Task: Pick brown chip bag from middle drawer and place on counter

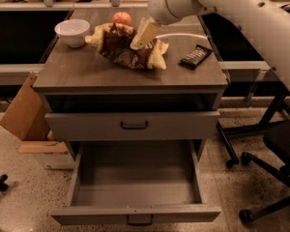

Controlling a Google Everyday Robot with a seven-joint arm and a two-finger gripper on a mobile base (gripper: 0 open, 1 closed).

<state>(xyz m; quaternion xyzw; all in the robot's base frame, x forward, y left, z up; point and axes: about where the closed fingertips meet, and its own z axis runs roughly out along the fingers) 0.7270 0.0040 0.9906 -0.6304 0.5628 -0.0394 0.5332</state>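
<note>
The brown chip bag (127, 50) lies on the counter (87, 71), near its back middle, dark brown with pale tan ends. My gripper (144, 34) hangs from the white arm right over the bag's upper right part, well above it. The middle drawer (135, 178) is pulled wide open at the bottom of the cabinet, and its grey tray holds nothing.
A white bowl (72, 32) stands at the counter's back left and an orange fruit (122, 18) behind the bag. A dark candy-bar wrapper (195, 56) lies right of the bag. A closed drawer front (133, 125) sits above the open drawer. A cardboard box (21, 112) is left, an office chair (275, 163) right.
</note>
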